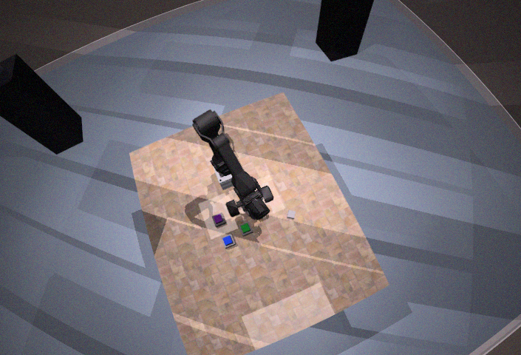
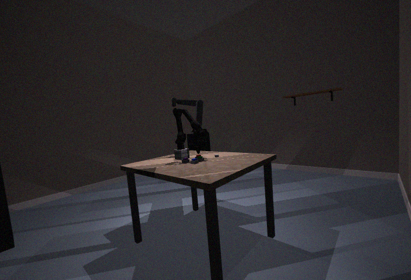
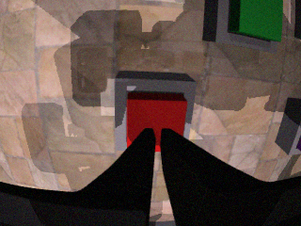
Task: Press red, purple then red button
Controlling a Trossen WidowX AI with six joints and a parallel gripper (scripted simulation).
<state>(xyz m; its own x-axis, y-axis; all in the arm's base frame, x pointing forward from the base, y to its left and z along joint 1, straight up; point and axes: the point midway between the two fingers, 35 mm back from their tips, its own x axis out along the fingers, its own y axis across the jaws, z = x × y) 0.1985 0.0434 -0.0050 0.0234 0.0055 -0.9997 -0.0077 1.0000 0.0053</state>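
Observation:
The red button (image 3: 156, 113) (image 2: 198, 156) sits in a grey housing on the table; in the top view it is hidden under the arm. My gripper (image 3: 156, 137) (image 2: 198, 151) is shut and empty. Its tips are directly over the near half of the red cap in the wrist view, just above it or touching it; I cannot tell which. The cap still stands up from its housing. The purple button (image 1: 218, 219) (image 2: 185, 160) stands to the left of the arm's hand in the top view; only its edge shows at the right of the wrist view.
The green button (image 1: 245, 228) (image 3: 261, 19) stands close to the hand, with the blue button (image 1: 227, 240) (image 2: 194, 160) beyond it. A small light block (image 1: 290, 214) (image 2: 216, 156) lies to the right in the top view. A grey-white box (image 2: 181, 154) (image 1: 224, 180) stands near the arm's base.

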